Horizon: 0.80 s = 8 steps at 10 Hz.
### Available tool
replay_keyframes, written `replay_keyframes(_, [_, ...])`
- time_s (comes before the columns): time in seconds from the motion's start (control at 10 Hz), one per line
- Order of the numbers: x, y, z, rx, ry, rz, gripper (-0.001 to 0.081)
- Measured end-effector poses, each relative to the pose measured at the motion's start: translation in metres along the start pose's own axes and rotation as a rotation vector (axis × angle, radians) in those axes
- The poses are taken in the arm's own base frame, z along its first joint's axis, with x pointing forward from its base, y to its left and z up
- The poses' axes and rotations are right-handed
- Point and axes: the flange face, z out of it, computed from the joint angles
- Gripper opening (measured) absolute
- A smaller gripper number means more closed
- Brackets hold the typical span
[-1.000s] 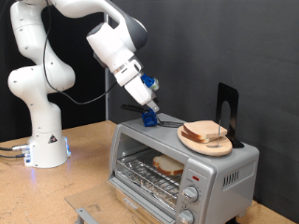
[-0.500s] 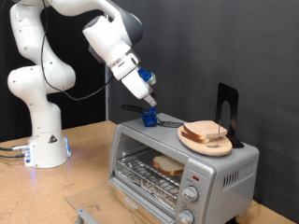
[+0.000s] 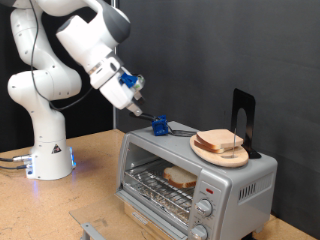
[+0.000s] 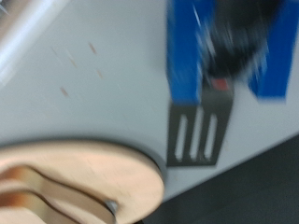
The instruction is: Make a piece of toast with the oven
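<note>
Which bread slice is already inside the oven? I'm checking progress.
The piece of toast lying on the wire rack inside the oven; the other slices sit stacked on the round wooden plate on top.

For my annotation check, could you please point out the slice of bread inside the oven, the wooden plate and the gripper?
piece of toast (image 3: 180, 178), exterior view, middle of the slice's top.
wooden plate (image 3: 205, 152), exterior view, front-left rim.
gripper (image 3: 138, 111), exterior view, between the fingertips.

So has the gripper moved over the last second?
Yes. The gripper has pulled up and toward the exterior view's left, away from the black-handled tool on the oven.
</note>
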Motion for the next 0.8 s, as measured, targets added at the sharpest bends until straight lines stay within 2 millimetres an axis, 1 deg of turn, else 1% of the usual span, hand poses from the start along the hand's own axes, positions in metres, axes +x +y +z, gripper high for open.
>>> replay_keyframes(0.2, [-0.005,0.032,-0.021,-0.032,-0.042,-0.002,0.0809])
replay_keyframes(0.4, [-0.013,0.065,-0.037,-0.076,-0.076,0.005,0.0809])
replay_keyframes(0.5, [-0.018,0.078,-0.042,-0.091,-0.1,0.011,0.0809])
replay_keyframes(0.6, [-0.02,0.084,-0.041,-0.099,-0.126,0.016,0.0809])
replay_keyframes(0.7, [-0.019,0.084,-0.041,-0.098,-0.121,0.017,0.0809])
replay_keyframes(0.8, [-0.022,0.084,-0.04,-0.078,-0.131,0.086,0.0809])
